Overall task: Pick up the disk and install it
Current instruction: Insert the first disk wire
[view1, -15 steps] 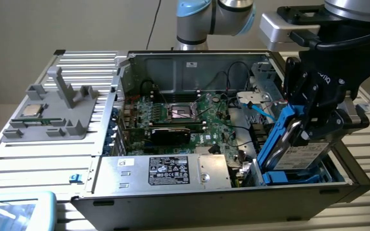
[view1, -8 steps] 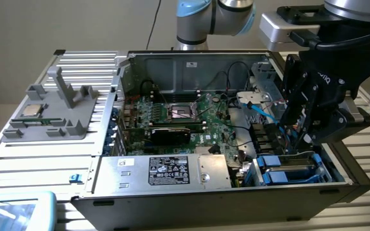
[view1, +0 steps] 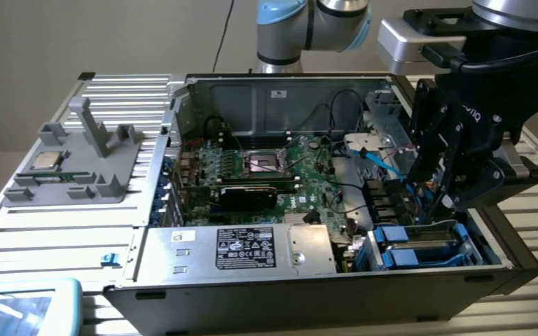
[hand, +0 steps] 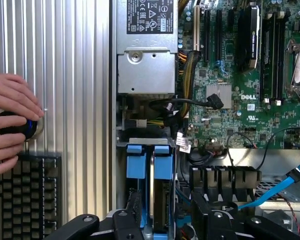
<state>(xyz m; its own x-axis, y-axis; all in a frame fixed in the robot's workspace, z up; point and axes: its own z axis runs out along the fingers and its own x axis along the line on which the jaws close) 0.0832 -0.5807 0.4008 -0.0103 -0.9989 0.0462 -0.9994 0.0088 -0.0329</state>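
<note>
Disk (hand: 149,167) with blue rails, slotted into the computer case (view1: 279,297) near the power supply (view1: 250,248). End effector (hand: 165,217) hovers just above it, jaws spread, holding nothing. Installation looks largely done, but whether the disk is fully seated cannot be told.

Ribbed aluminium table (view1: 54,238), bearing open computer case (view1: 297,297), grey plastic holder (view1: 54,190), black keyboard (hand: 25,200)

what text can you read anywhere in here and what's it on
"DELL": white print on the green motherboard.
The black label on the silver power supply box: print too small to read.
The white sticker on the back wall of the case: too small to read.
</note>
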